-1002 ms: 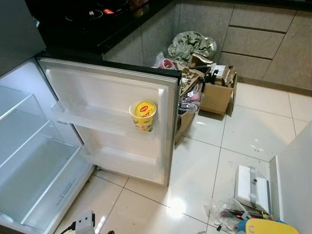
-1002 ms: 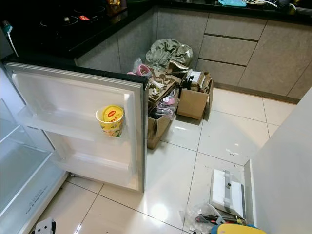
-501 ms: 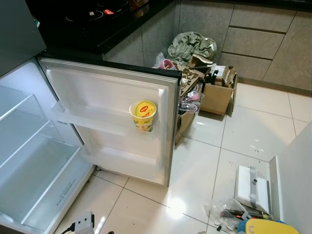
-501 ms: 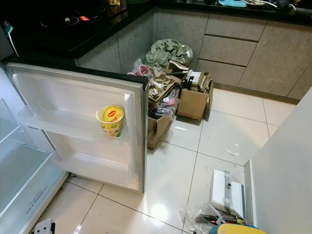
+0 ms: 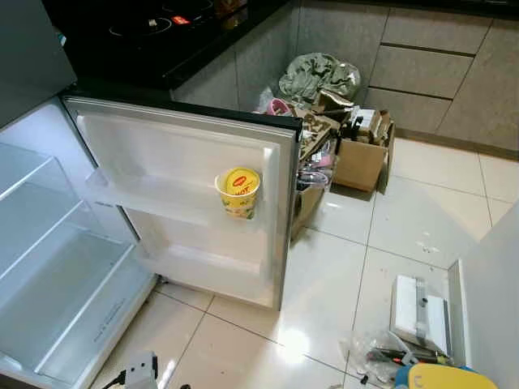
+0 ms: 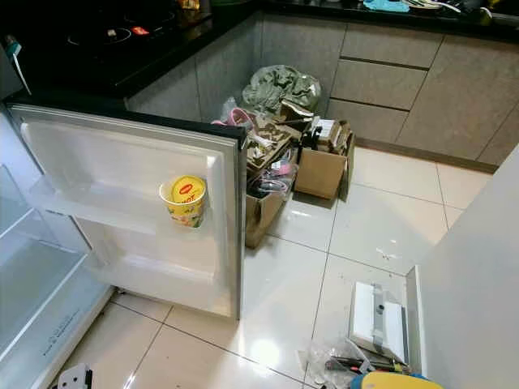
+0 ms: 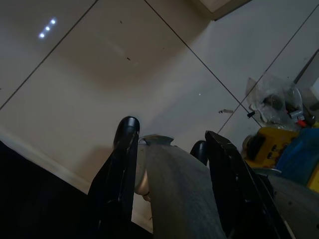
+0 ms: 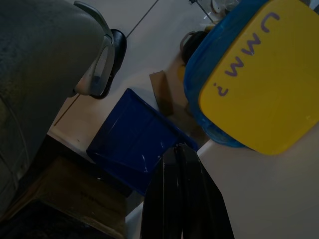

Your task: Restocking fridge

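The fridge (image 5: 49, 267) stands open at 9 o'clock, with its bare shelves lit. Its door (image 5: 182, 203) is swung wide toward the middle, and a yellow cup of noodles (image 5: 238, 191) sits upright in the upper door shelf (image 5: 154, 197), near the door's free edge. Behind the door, at 1 o'clock, cardboard boxes (image 5: 357, 154) full of clutter stand on the tiled floor (image 5: 340, 267). At 5 o'clock a white box (image 5: 418, 312) lies beside a yellow lid (image 5: 442, 378).

The left gripper (image 7: 167, 137) hangs over the floor, jaws apart and holding nothing. The right gripper (image 8: 180, 154) hangs near a blue container with a yellow lid (image 8: 259, 79), jaws pressed together.
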Controlling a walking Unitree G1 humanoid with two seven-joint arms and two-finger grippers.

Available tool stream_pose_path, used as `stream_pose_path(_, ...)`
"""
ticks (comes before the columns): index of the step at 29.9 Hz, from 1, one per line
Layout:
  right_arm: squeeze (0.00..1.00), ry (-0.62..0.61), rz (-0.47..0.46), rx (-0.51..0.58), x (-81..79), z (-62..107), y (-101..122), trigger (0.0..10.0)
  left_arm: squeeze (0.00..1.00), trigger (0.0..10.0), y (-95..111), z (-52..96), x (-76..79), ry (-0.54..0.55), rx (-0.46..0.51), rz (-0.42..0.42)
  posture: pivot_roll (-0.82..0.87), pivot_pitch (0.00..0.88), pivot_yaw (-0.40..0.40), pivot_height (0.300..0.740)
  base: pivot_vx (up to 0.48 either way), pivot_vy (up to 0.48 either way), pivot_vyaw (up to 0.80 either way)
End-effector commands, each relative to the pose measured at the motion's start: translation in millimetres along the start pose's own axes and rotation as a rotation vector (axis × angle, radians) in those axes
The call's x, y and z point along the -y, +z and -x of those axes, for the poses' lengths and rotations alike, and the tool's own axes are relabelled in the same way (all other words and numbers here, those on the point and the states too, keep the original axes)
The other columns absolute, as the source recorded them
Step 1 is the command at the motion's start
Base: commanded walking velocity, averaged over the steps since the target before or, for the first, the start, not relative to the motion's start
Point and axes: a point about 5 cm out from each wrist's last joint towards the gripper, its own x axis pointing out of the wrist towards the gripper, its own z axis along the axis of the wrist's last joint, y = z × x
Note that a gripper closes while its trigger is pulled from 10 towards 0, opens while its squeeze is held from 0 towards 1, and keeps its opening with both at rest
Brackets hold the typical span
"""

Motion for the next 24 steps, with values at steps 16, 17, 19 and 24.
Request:
stream_pose_path(16,0.0,0.005,0.001,-0.023,-1.0,0.9,-8.4,10.0,0.0,10.0,-10.4,1.3,0.8,0.0,-0.031,0.003,-0.02,0.085,-0.007,0.74,0.0,0.0,0.0)
stream_pose_path(17,0.0,0.005,0.002,-0.023,-0.9,0.9,-8.3,10.0,0.0,10.0,-10.5,1.3,0.7,0.0,-0.031,0.004,-0.02,0.085,-0.007,0.74,0.0,0.0,0.0)
stream_pose_path(19,0.0,0.004,0.003,-0.022,-0.8,0.8,-8.1,10.0,0.0,10.0,-10.4,1.3,0.8,0.0,-0.032,0.003,-0.02,0.085,-0.007,0.74,0.0,0.0,0.0)
stream_pose_path(24,0.0,0.004,0.006,-0.021,-0.1,0.9,-8.0,10.0,0.0,10.0,-10.6,1.1,1.1,-0.001,-0.032,0.003,-0.02,0.085,-0.008,0.74,0.0,0.0,0.0)
